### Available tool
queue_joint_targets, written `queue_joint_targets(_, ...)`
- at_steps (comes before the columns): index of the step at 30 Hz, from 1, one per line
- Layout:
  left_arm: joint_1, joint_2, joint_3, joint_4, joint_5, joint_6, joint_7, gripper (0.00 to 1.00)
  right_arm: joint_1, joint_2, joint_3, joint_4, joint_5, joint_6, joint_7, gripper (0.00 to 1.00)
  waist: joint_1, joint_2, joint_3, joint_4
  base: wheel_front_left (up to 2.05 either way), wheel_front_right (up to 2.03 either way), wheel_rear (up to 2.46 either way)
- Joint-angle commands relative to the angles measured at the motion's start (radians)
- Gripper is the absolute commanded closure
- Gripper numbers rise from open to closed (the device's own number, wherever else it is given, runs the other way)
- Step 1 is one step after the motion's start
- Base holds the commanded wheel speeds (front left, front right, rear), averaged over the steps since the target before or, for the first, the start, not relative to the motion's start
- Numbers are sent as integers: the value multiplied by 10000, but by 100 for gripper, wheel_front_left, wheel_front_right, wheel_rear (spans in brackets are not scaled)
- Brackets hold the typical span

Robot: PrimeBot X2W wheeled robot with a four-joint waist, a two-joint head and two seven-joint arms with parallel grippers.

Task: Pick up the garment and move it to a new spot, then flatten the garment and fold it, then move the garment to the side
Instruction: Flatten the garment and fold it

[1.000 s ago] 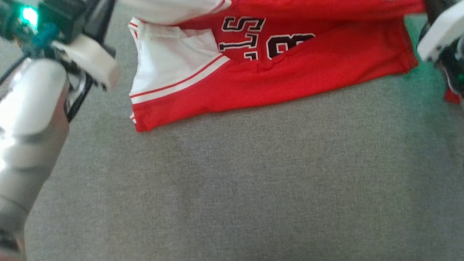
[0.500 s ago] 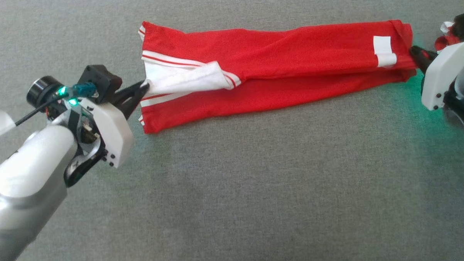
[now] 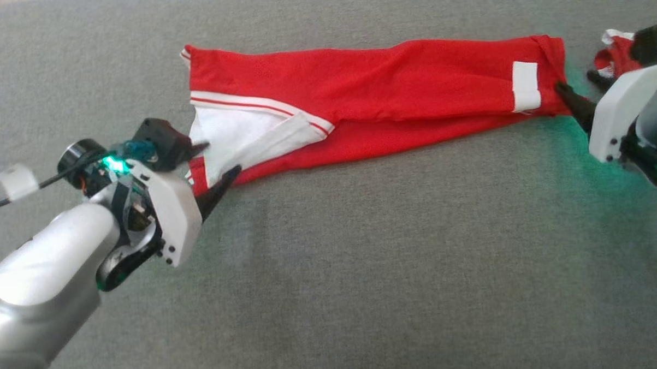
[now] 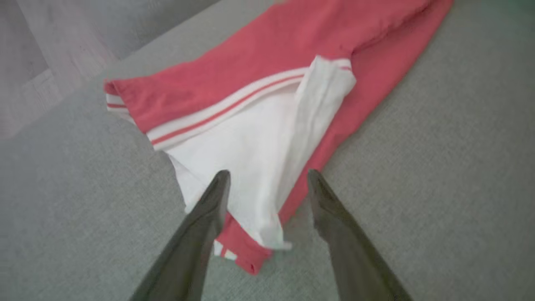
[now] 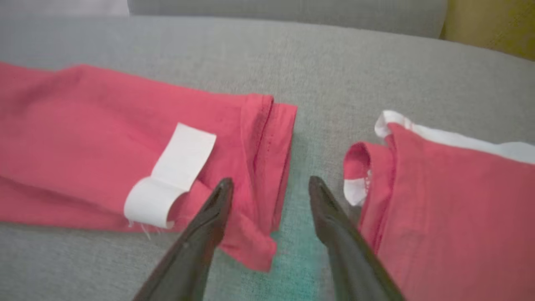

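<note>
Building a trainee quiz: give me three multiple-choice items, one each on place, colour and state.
1. The white label on the garment lies near: A the right gripper; B the left gripper; C the middle.
2. The panel at the garment's left end is: A black; B white; C blue.
3. The left gripper is: A shut on the garment; B shut, empty; C open.
Key: A, label beside the right fingers; B, it shows white; C, its fingers stand apart.
</note>
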Motion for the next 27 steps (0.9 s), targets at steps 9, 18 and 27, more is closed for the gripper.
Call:
queue_joint_targets(9,-165,-360,2241,193,323,2155,-3765,0,-634,628,-1418,-598,928,-7,-2831,0,0,-1,-786,-315,0,0,0)
queue_joint_targets(18,1325,-1734,3891,609,439,3979,-6222,0,255,2180,-3079,-16,-11,-7,-5135,0,0,-1,-1671,-447,0,0,0)
queue_joint_targets(27,4449,-3445,6180,-403,2640,4296,-6244,0,3603,4209,-7014,-1919,-4078,-7,-5172,0,0,-1,-1960,-372,0,0,0)
